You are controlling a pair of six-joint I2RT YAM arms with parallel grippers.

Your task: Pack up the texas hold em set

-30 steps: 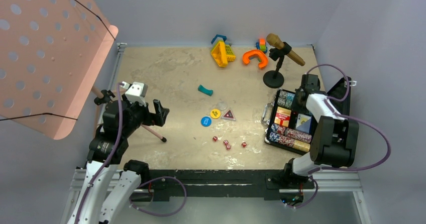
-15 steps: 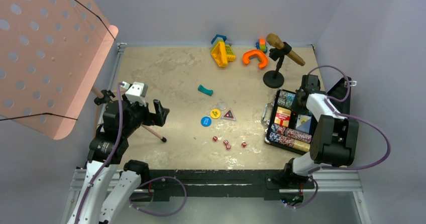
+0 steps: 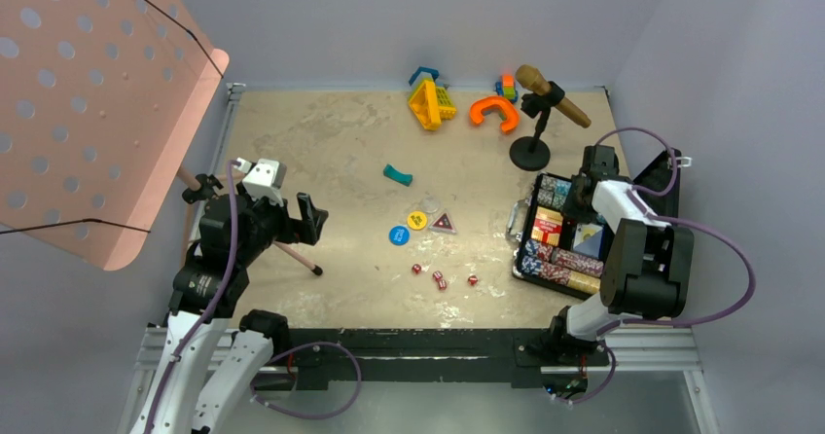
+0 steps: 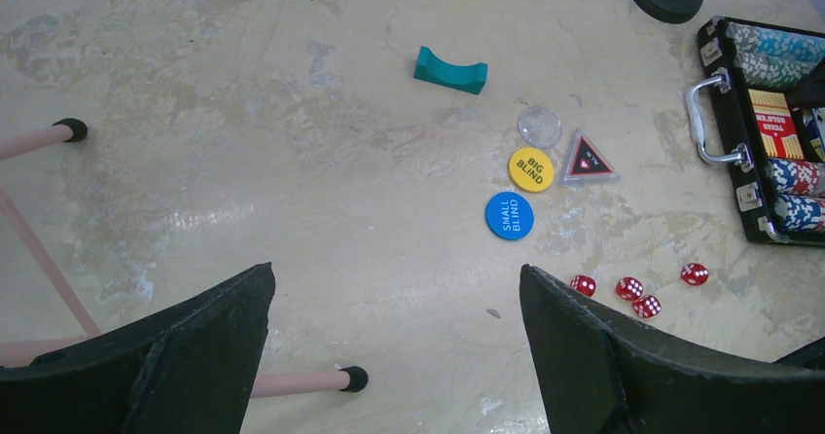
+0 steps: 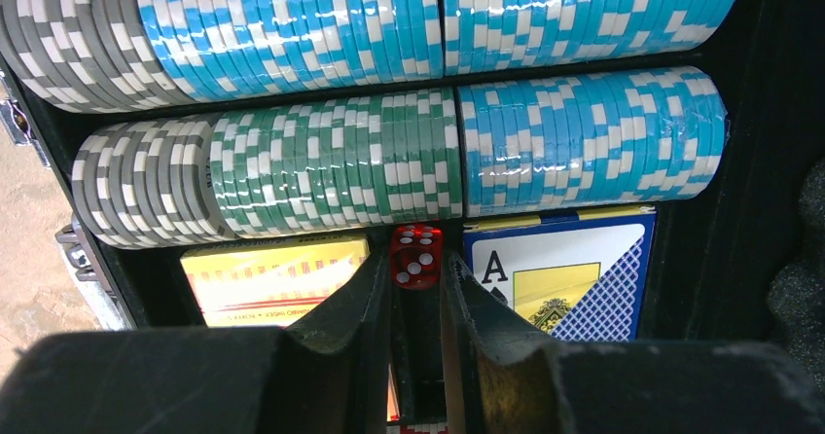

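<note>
Red is the colour that counts here: a small red die (image 5: 416,256) sits pinched between the right jaws, whose narrow gap is filled by it, low inside the open black case (image 4: 736,103) at the right side of the bench (image 3: 331,152). In the right wrist view the die hangs just in front of the green-and-grey chip row (image 5: 282,166), above the slot between a yellow card box (image 5: 277,276) and a blue-backed deck showing an ace (image 5: 559,269); a blue chip row (image 5: 593,132) lies beside the green one. A second bit of red shows at the bottom edge between the fingers, too cropped to identify. Four more dice lie loose on the bench near the case's near left corner: three close together (image 4: 628,287) and one (image 4: 694,273) apart to their right. Farther in sit the blue Small Blind token (image 4: 509,215), the yellow Big Blind token (image 4: 530,169) touching or almost touching it, the triangular token (image 4: 588,158) just beside the yellow one, and a clear disc (image 4: 539,123) above them. A teal curved piece (image 4: 449,69) lies beyond, well apart. The left jaws stand wide open and empty, raised over bare bench at the left, well away from the tokens. Orange, yellow and blue toys (image 3: 433,101) and a microphone stand (image 3: 530,152) occupy the far edge.
</note>
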